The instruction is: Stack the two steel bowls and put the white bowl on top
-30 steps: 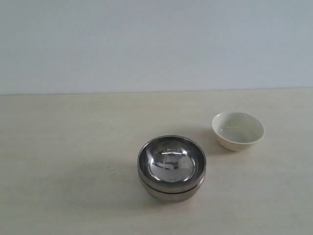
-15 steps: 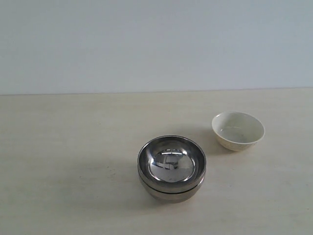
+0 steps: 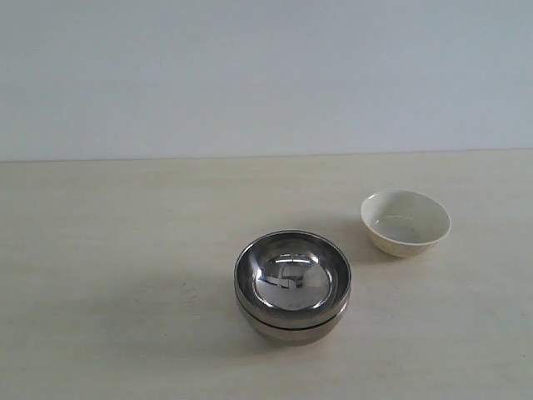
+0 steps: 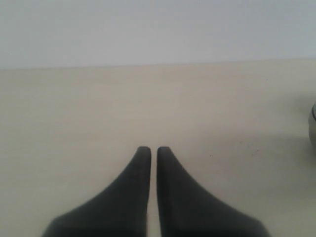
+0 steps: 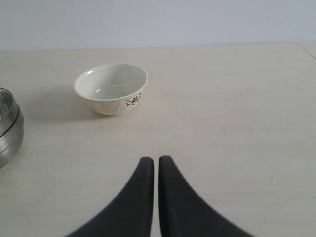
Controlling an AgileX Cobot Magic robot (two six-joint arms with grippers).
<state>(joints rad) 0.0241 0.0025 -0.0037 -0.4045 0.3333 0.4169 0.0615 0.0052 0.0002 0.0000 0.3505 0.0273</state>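
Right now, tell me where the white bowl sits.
In the exterior view the white bowl stands upright right of centre, apart from the stacked steel bowls, farther back and to their right.

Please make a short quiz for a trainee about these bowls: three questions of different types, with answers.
1. True or false: the two steel bowls are already nested one in the other.
2. Where is the white bowl? A) on the steel stack B) alone on the table, beside the stack C) in an end effector
3. Fill in: the jaws of the right end effector are ____ and hold nothing.
Key: 1 true; 2 B; 3 shut.
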